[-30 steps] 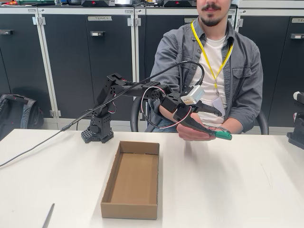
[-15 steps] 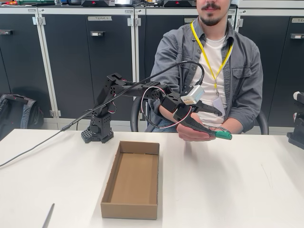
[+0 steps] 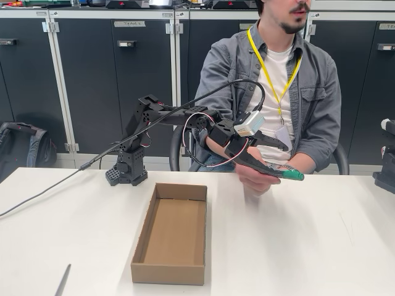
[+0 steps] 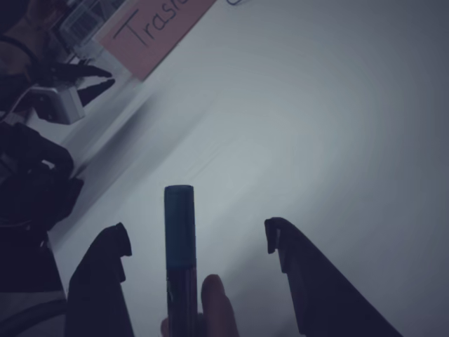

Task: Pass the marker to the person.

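Note:
In the fixed view the arm reaches right, over the table's far edge, towards the seated person (image 3: 278, 74). The marker (image 3: 289, 175), dark with a green cap, lies in the person's hand (image 3: 254, 179), whose fingers curl around its body. My gripper (image 3: 281, 161) is open: one finger juts out above the marker, and the other runs along it. The wrist view shows the marker (image 4: 179, 246) standing free between the two spread fingers of my gripper (image 4: 196, 235), nearer the left one, with a person's fingertip (image 4: 214, 302) beside its body.
An open cardboard box (image 3: 170, 237) lies on the white table in front of the arm's base. A thin grey stick (image 3: 62, 280) pokes in at the bottom left. A black cable (image 3: 43, 191) trails left. Dark equipment (image 3: 386, 166) stands at the right edge.
The person's hand, earlier flat under the marker, has now closed around it. The marker has shifted slightly right. The person's head has turned to the side. The arm has hardly moved.

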Controlling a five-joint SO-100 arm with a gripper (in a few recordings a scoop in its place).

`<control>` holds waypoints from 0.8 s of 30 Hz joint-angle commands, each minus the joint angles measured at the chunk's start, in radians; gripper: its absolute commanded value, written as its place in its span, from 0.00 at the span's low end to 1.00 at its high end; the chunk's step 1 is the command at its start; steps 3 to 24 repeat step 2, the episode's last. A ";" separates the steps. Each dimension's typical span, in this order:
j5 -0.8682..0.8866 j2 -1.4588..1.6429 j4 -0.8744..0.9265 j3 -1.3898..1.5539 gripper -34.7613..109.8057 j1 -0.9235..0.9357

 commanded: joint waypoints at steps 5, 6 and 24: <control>-0.005 0.100 -0.017 -0.011 0.54 0.000; -0.005 0.100 -0.017 -0.011 0.54 0.000; -0.005 0.100 -0.017 -0.011 0.54 0.000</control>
